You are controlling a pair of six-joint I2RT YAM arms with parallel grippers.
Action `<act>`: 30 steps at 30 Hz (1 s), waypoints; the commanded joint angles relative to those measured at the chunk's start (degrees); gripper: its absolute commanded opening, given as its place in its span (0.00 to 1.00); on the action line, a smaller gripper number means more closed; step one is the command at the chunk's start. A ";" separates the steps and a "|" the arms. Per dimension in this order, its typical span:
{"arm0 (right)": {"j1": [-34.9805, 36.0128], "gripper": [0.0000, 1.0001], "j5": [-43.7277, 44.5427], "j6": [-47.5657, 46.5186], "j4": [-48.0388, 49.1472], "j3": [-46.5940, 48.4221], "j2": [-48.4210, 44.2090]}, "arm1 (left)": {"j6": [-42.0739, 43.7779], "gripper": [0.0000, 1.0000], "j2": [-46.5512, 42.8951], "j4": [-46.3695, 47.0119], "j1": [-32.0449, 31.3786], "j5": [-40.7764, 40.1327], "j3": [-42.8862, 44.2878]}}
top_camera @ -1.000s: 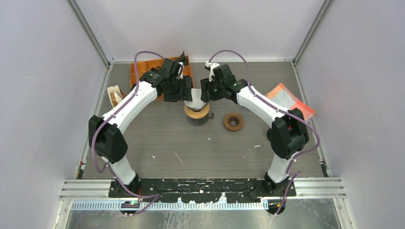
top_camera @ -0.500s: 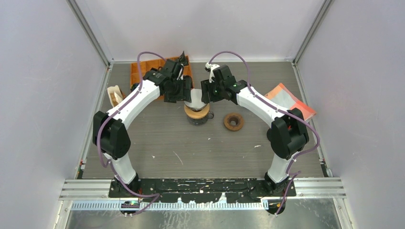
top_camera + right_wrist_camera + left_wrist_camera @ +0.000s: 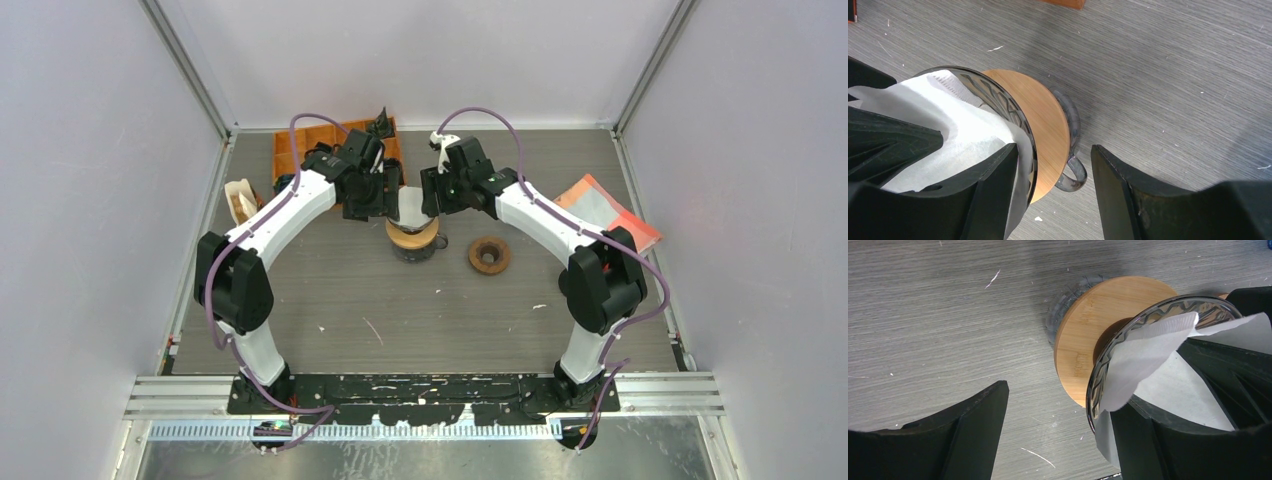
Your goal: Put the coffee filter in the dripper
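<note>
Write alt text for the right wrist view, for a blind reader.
A white paper coffee filter sits loosely in a glass dripper with a wooden collar, on a grey table. The right gripper, jaws open, straddles the dripper's rim and handle; one jaw of the left gripper sits in the filter at left.

The dark fingers (image 3: 973,432) stand wide apart over the grey surface (image 3: 943,315). The dripper (image 3: 1085,340), with a glass rim and wooden collar, sits just beside the finger at the view's right. The white coffee filter (image 3: 1148,352) drapes over the rim onto that finger.
</note>
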 commanded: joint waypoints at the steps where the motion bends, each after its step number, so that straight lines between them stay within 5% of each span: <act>1: -0.23 0.62 -0.44 -0.72 2.32 0.17 -3.92 | 0.23 0.75 -1.31 1.95 0.36 0.26 0.57; 30: -0.18 0.70 -3.74 -0.94 2.59 -1.29 -6.50 | -1.77 0.76 -5.08 3.04 0.25 8.79 -0.78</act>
